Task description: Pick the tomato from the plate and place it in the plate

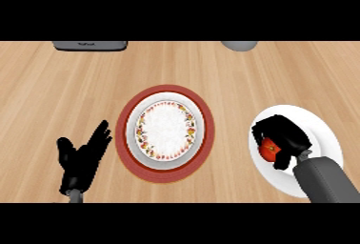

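A red tomato lies on the plain white plate at the right of the head view. My right hand is curled over the tomato and hides part of it; its left side shows. The grey right forearm comes in from the lower right. In the middle sits a second plate, white with a flowered rim, resting on a red round mat. Nothing lies on that plate. My left hand rests open at the lower left, fingers up, apart from both plates.
A grey appliance stands at the counter's far left edge. A grey rounded object shows at the far edge, right of centre. Bare wooden counter lies between the two plates and around the left hand.
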